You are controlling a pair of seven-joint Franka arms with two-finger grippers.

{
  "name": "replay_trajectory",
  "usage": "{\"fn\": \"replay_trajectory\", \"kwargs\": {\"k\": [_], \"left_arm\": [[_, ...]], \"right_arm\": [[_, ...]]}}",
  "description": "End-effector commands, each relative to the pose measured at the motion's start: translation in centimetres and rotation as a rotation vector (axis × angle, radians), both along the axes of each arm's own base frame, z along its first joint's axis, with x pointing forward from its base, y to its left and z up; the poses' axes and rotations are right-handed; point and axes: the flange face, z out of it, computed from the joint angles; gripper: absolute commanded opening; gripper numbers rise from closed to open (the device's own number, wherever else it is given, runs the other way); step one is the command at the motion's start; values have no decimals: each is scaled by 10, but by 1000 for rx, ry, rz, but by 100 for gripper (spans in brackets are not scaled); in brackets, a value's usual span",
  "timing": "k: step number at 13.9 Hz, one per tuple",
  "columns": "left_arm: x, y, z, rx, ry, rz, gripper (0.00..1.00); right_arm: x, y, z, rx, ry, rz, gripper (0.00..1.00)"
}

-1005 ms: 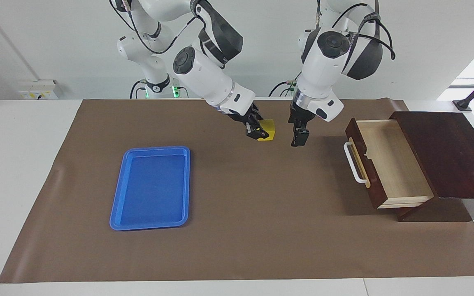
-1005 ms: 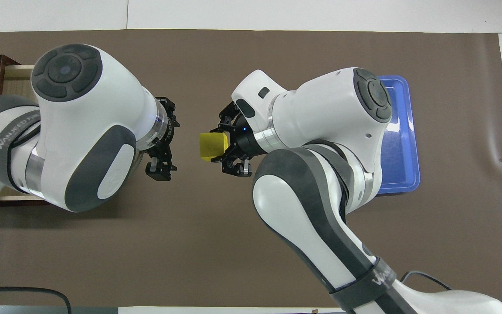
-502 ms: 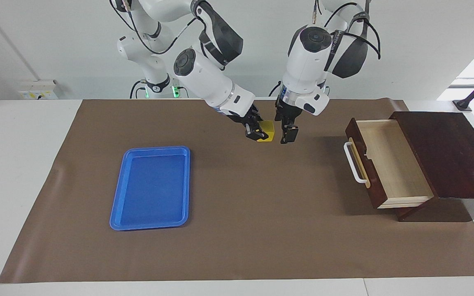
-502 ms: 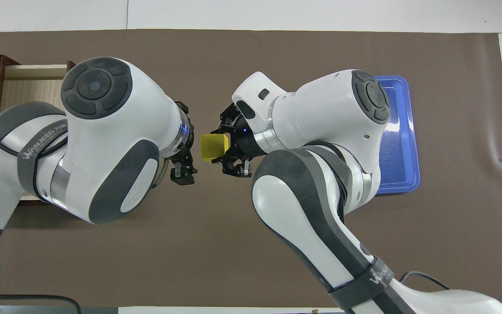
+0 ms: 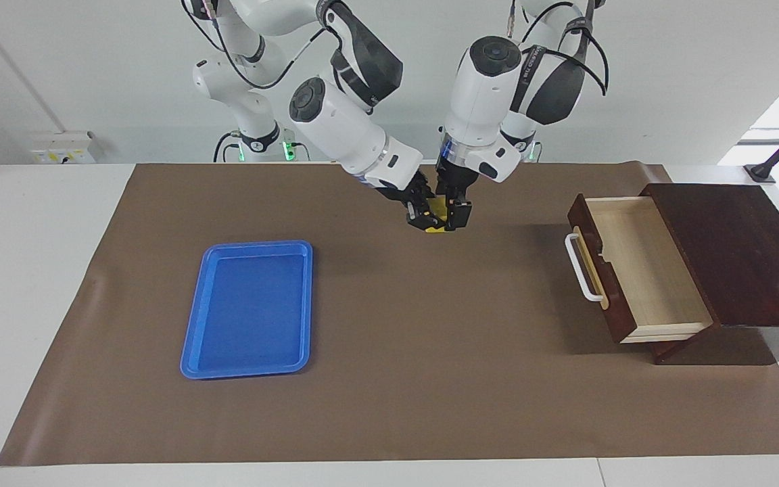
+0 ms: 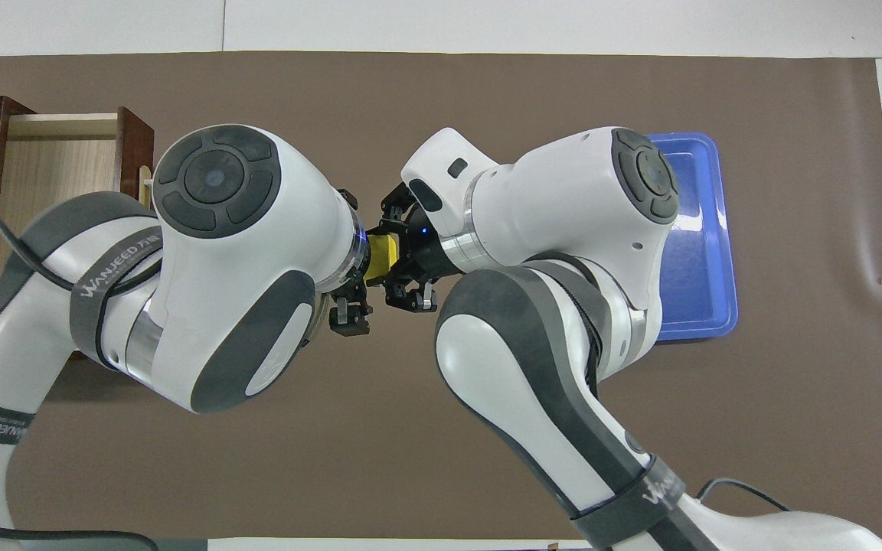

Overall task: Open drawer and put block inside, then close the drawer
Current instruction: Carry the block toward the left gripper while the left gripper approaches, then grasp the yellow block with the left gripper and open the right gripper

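The yellow block (image 5: 434, 229) is held up over the brown mat's middle, near the robots' edge; it also shows in the overhead view (image 6: 381, 255). My right gripper (image 5: 425, 215) is shut on it. My left gripper (image 5: 458, 214) is open, with its fingers on either side of the same block from the drawer's side; one fingertip (image 6: 350, 322) shows past the arm in the overhead view. The dark wooden drawer (image 5: 592, 250) stands pulled out of its cabinet (image 5: 734, 250) at the left arm's end of the table. Its pale inside looks bare.
A flat blue tray (image 5: 251, 308) lies on the brown mat (image 5: 416, 379) toward the right arm's end. The drawer's white bar handle (image 5: 577, 267) faces the table's middle. Both arms crowd the space over the mat's middle.
My left gripper has moved a short way from the block's drawer side over to the block and now straddles it. My right gripper has kept the block almost still.
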Motion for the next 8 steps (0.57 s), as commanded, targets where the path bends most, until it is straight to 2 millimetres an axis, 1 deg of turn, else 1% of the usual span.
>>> {"fn": "replay_trajectory", "kwargs": {"k": [1, 2, 4, 8], "left_arm": [[-5, 2, 3, -15, -2, 34, 58], [-5, 2, 3, -16, -4, 34, 37], [-4, 3, 3, -17, -3, 36, 0], [-2, 6, 3, -18, -4, 44, 0]], "right_arm": [[-4, -1, 2, -6, -15, -11, 0], [-3, -1, 2, -7, -16, -13, 0], [-3, -1, 2, -7, -16, -13, 0], [-2, -3, 3, -5, -13, -18, 0]]}}
